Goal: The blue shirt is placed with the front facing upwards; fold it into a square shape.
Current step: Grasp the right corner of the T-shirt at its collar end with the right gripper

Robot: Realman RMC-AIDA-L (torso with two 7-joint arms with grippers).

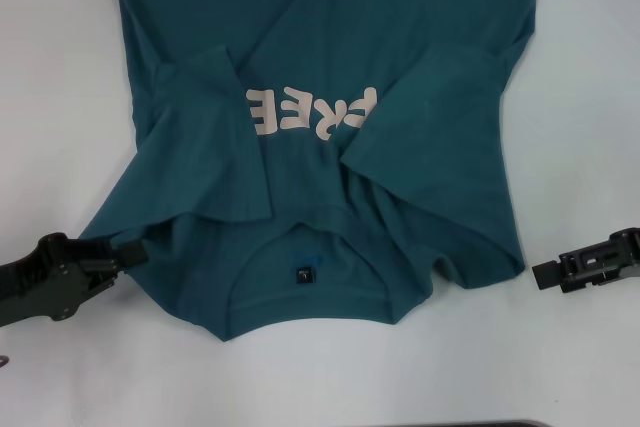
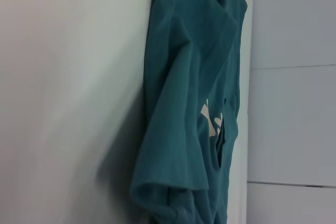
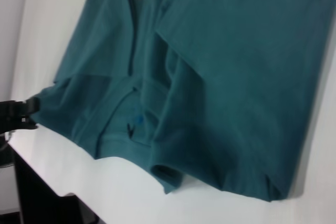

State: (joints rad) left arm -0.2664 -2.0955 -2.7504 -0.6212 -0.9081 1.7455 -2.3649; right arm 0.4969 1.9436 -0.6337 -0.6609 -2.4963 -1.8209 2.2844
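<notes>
The shirt (image 1: 330, 147) lies flat on the white table (image 1: 60, 97), collar (image 1: 310, 292) nearest the robot, both sleeves turned in over the chest so the pale lettering (image 1: 312, 112) shows only between them — that narrows it toward a square. The left gripper (image 1: 128, 249) sits low at the left shoulder corner, tips touching the cloth edge; whether it pinches fabric cannot be told. The right gripper (image 1: 540, 273) hangs just beside the right shoulder corner, apart from it, holding nothing, jaw gap unclear. Soft matte cotton, rumpled folds, ribbed collar, small dark tag (image 1: 302, 272).
</notes>
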